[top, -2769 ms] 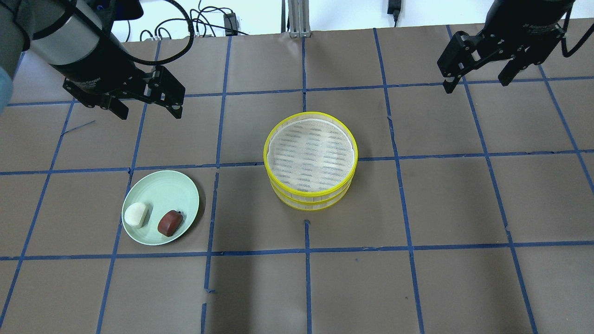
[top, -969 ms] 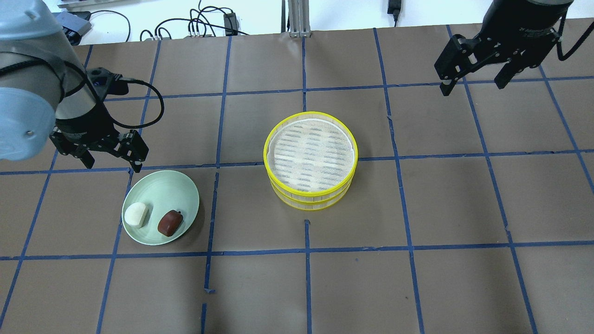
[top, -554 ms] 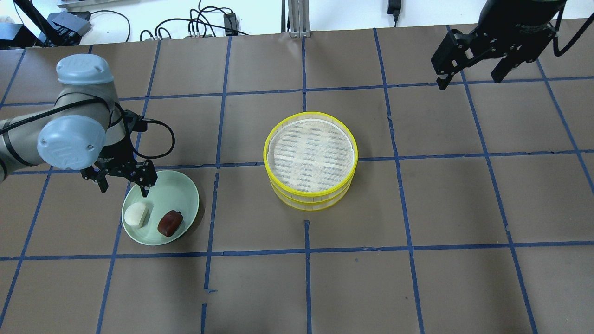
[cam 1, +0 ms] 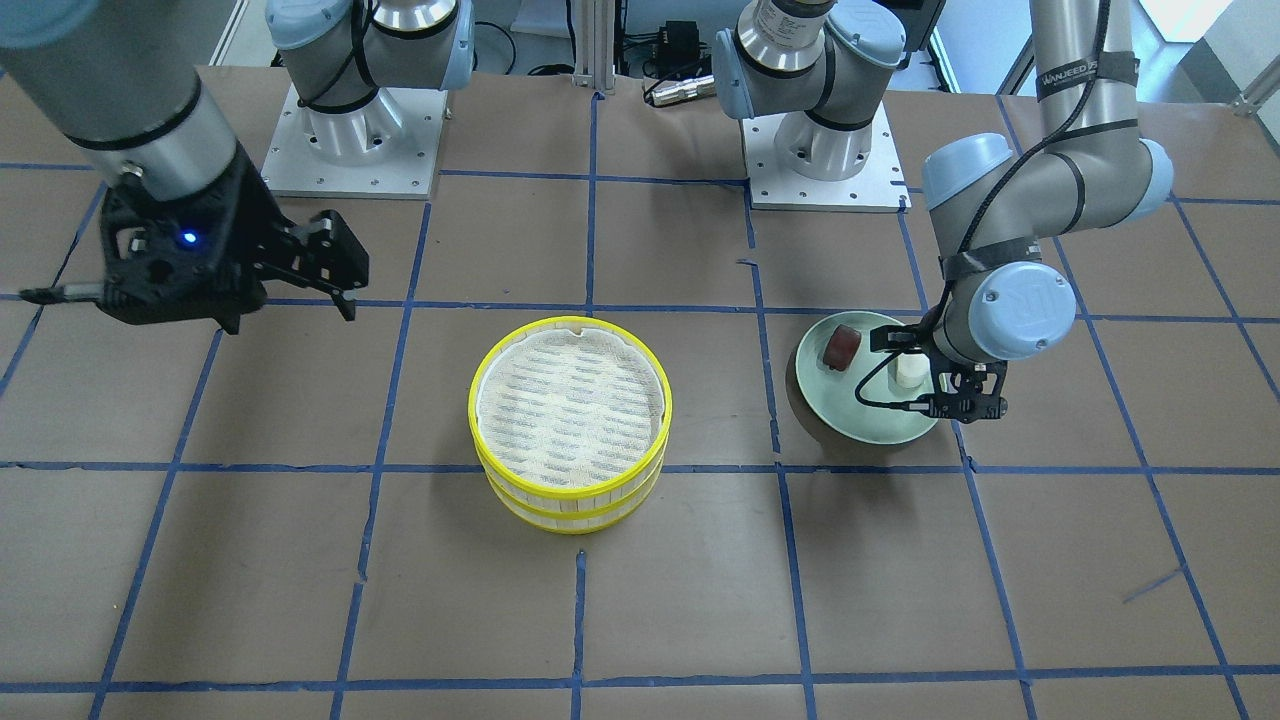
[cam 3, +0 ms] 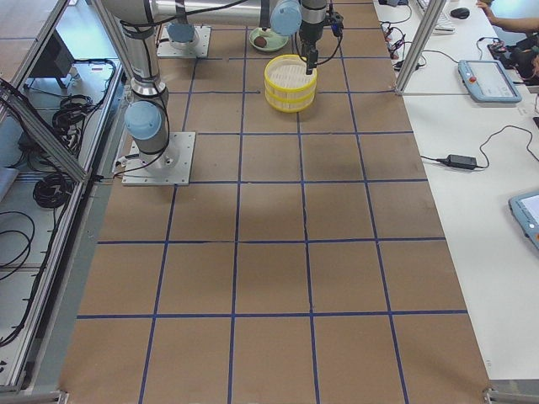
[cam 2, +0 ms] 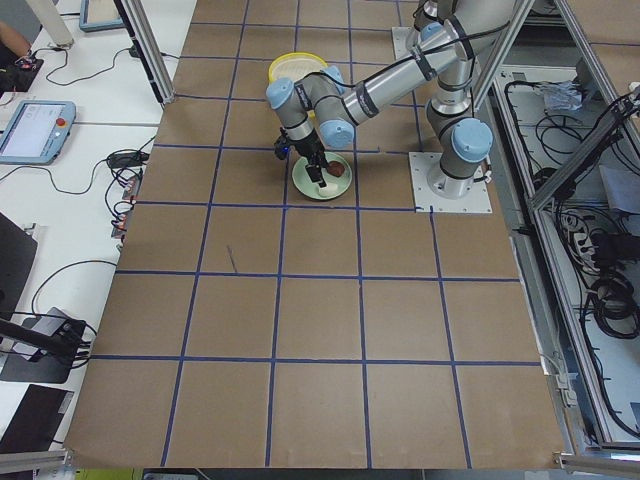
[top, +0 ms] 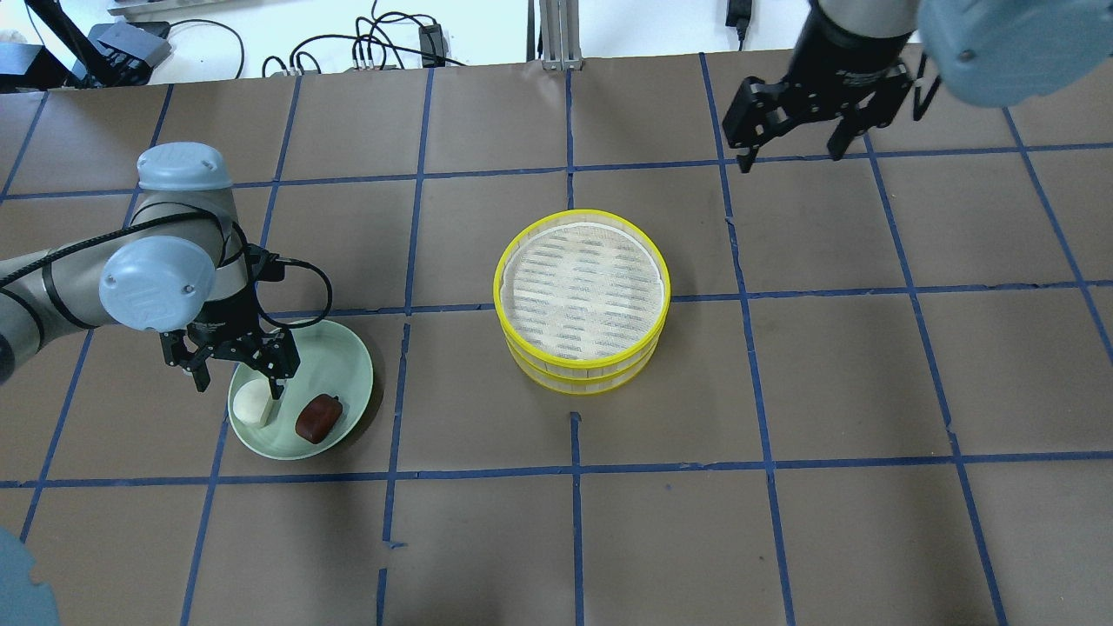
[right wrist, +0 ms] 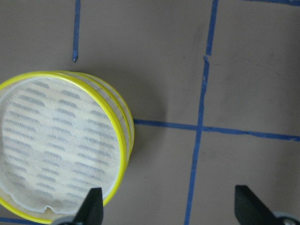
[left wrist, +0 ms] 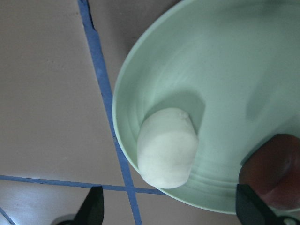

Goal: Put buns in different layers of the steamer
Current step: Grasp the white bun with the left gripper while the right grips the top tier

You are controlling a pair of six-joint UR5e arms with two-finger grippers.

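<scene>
Left gripper [top: 239, 384] is hanging wide open, empty, over the white bun [left wrist: 168, 147] on the green plate [top: 339, 356], partly covering it overhead. Brown bun [top: 317, 417] is sitting beside it. Right gripper [top: 791, 155] is hovering open, empty, beyond the stacked steamer layers [top: 581, 300]. Lettering on the left arm [cam 1: 1085, 72] is coming out too blurry to read.

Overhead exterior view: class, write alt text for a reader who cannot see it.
The left pincer hangs open over the white bun, which lies beside a brown bun on a green plate. The two steamer layers sit stacked mid-table; the right pincer hovers open beyond them.
</scene>
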